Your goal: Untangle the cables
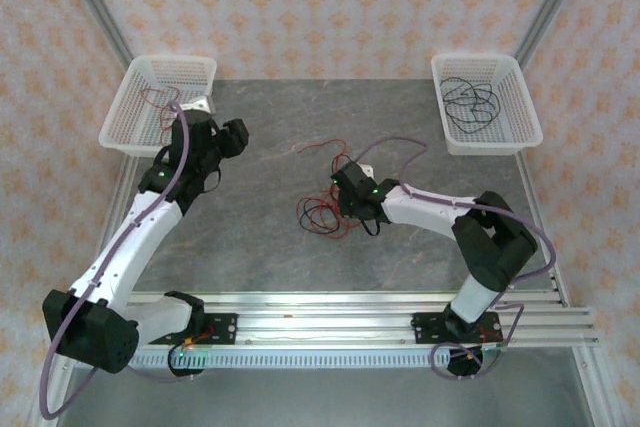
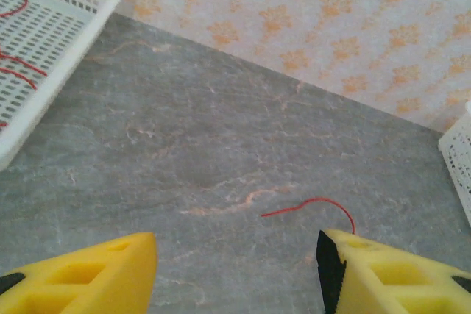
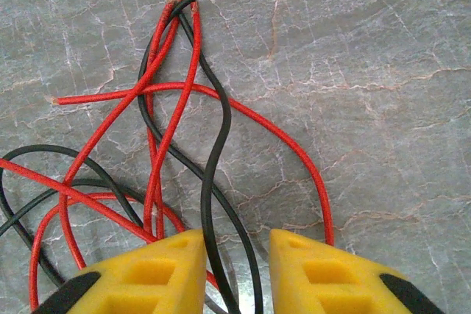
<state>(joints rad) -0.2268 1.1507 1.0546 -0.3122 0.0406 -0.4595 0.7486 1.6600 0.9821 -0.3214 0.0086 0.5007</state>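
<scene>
Cables (image 1: 322,212): red-black knot lying on table (image 1: 260,247), centre, loose loops crossing. Right claw (image 3: 235,255) low over knot, jaws narrowly apart, black strand (image 3: 209,182) running between them, not yet pinched. Left claw (image 2: 235,244) agape, empty, near left basket (image 1: 175,59). Strands likely feather-light, limp, slick; one pulled probably drags neighbours. Best hold: single strand clear of crossings, near free end. Pull slowly, else knot may tighten.

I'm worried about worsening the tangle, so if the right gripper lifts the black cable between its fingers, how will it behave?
Probably floppy: the black cable snakes in loose curves, so it should sag off the right gripper. It likely drags red cables along, since they cross it repeatedly. Thin and smooth-looking, it may slip from a loose grip.
</scene>
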